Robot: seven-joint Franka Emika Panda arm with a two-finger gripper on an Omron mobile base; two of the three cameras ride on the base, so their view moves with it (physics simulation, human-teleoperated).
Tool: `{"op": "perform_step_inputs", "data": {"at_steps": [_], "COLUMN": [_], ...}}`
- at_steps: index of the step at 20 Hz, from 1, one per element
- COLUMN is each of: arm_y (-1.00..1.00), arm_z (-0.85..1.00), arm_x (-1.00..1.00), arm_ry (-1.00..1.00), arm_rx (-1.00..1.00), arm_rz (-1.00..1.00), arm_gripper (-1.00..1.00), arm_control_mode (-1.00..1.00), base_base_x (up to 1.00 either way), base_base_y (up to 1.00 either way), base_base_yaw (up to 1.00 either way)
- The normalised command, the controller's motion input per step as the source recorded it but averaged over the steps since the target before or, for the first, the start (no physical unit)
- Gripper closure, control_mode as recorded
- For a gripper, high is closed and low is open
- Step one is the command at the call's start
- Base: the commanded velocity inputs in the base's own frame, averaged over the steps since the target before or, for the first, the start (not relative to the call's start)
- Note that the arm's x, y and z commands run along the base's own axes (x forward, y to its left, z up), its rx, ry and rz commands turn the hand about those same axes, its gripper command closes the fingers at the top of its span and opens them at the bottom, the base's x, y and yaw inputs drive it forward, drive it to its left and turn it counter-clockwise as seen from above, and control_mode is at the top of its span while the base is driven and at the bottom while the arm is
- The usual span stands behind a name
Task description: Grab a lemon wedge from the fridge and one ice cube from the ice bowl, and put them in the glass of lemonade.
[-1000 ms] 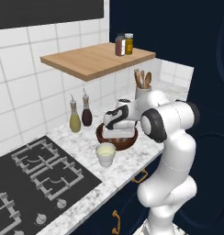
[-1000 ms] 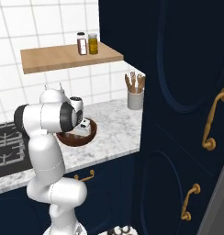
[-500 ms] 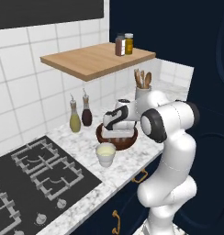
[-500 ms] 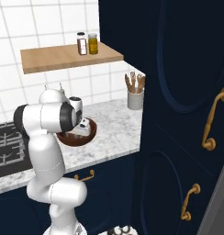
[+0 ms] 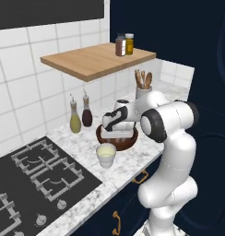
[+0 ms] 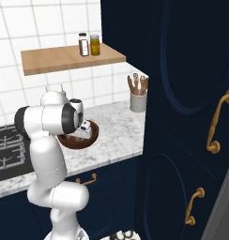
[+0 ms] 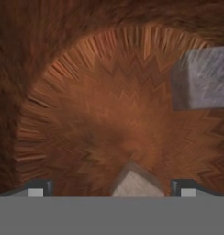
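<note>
The ice bowl (image 5: 128,140) (image 6: 74,142) is a round dark reddish-brown bowl on the marble counter. My gripper (image 5: 115,134) (image 6: 85,131) reaches down into it, open. In the hand view its fingertips (image 7: 36,188) stand wide apart low over the bowl's wooden floor (image 7: 104,114). One ice cube (image 7: 134,183) lies between them. Another ice cube (image 7: 203,78) rests at the upper right. The glass of lemonade (image 5: 106,155), a small whitish cup of pale liquid, stands just in front of the bowl. The fridge and the lemon wedge are out of view.
A grey utensil holder with wooden spoons (image 5: 143,90) (image 6: 138,100) stands behind the bowl. Two bottles (image 5: 81,115) sit by the tiled wall under a wooden shelf (image 5: 96,60) with jars. The stove (image 5: 36,177) lies left; tall navy cabinets (image 6: 182,93) rise on the right.
</note>
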Motion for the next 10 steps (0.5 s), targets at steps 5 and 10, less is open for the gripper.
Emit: {"op": "perform_step_inputs", "data": {"at_steps": [5, 10], "arm_y": [0.00, 0.00], "arm_z": [0.00, 0.00], "arm_x": [0.00, 0.00], "arm_ry": [0.00, 0.00], "arm_rx": [0.00, 0.00], "arm_rz": [0.00, 0.00], "arm_gripper": [-1.00, 1.00], "arm_control_mode": [-1.00, -1.00], "base_base_x": [0.00, 0.00], "base_base_y": [0.00, 0.00], "base_base_yaw": [0.00, 0.00]}}
